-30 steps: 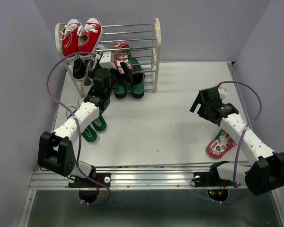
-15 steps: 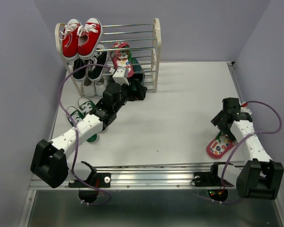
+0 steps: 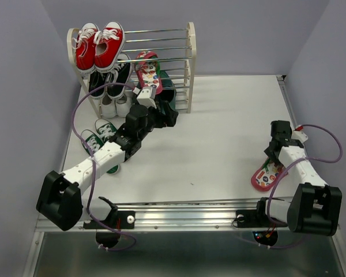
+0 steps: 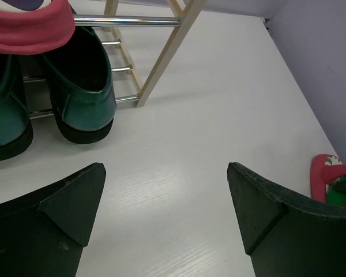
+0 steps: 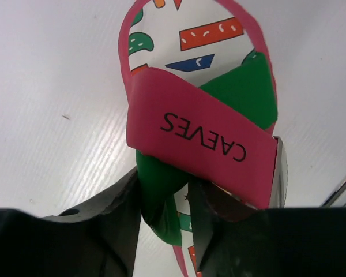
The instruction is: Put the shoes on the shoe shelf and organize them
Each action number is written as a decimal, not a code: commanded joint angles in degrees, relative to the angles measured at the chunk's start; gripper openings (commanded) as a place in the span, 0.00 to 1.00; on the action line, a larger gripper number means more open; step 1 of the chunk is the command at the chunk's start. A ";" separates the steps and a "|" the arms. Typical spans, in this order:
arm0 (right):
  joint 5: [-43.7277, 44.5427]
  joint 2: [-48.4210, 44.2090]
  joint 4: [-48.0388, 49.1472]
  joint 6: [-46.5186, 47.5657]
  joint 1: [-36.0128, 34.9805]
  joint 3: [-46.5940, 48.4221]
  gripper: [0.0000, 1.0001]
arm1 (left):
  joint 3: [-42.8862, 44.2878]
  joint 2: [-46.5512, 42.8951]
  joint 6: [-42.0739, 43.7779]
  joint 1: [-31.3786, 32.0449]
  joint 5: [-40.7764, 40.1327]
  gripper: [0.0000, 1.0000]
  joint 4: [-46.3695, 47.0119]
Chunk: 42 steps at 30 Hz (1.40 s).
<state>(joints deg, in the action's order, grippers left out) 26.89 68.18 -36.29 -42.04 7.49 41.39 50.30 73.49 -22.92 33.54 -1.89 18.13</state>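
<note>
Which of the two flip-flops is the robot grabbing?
The flip-flop on the table at front right: the right gripper pinches its green strap. The other flip-flop rests on the shelf.

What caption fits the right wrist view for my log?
Right gripper clamped on the green strap of a pink-red flip-flop lying on the white table.

Top external looks steeply down from behind the arm bases over the whole white counter (image 3: pixel 219 127). Left wrist sits well above the counter, facing the foot of the cream-framed chrome-rod shoe shelf (image 4: pixel 167 52). Right wrist is tight on the pink-red printed flip-flop (image 5: pixel 202 138), seen in all three.
</note>
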 commanded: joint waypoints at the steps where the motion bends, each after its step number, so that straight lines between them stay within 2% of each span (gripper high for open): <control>1: 6.24 -0.07 8.08 -0.94 0.42 -0.25 0.23 | -0.91 -2.92 -0.02 0.03 0.66 0.99 2.26; 4: 3.70 0.98 11.06 4.13 0.42 0.71 0.01 | -2.05 -3.88 -0.46 0.03 0.66 0.99 2.61; 8: -1.65 1.08 14.05 8.64 -0.27 1.77 0.01 | -3.02 -5.03 -0.99 0.03 -0.83 0.99 2.26; 11: -5.97 0.55 18.26 11.01 -5.36 2.47 0.01 | -3.89 -6.52 -1.51 0.03 -1.10 0.99 2.08; 14: -8.34 4.22 20.46 13.20 -14.04 5.01 0.01 | -5.04 -7.66 -2.04 0.03 -1.36 0.99 2.09; 18: -8.27 9.06 23.80 15.85 -20.30 7.48 0.01 | -6.44 -8.98 -2.92 0.03 -3.02 0.99 1.12; 21: -7.21 14.32 27.32 18.13 -28.11 10.37 0.01 | -7.76 -10.04 -3.71 0.03 -4.87 0.99 -0.19; 28: -9.76 22.07 31.55 18.40 -36.66 15.47 0.03 | -8.90 -11.71 -4.68 0.03 -5.93 0.99 -1.17; 31: -10.19 23.84 31.46 17.26 -37.72 17.23 0.10 | -8.65 -11.97 -4.68 0.03 -6.11 0.99 -1.87; 32: -10.28 23.84 31.55 17.00 -37.72 17.32 0.21 | -8.64 -11.88 -4.68 0.12 -6.11 0.99 -2.04; 34: -10.55 23.31 31.20 17.34 -37.72 17.32 0.33 | -8.56 -11.97 -4.59 0.03 -6.20 0.99 -2.48; 35: -10.55 23.05 30.67 17.61 -37.72 17.41 0.46 | -8.56 -11.97 -4.51 0.03 -6.20 0.99 -2.57; 38: -10.81 21.65 27.26 20.58 -37.72 17.76 0.65 | -8.56 -12.06 -4.42 0.03 -6.02 0.99 -2.92; 42: -7.66 18.66 23.47 24.46 -37.72 17.15 0.79 | -8.56 -12.41 -4.33 0.03 -5.67 0.99 -3.45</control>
<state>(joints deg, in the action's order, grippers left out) 16.32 91.15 -10.31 -22.02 -30.20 56.62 41.89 63.13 -27.51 33.54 -7.35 14.11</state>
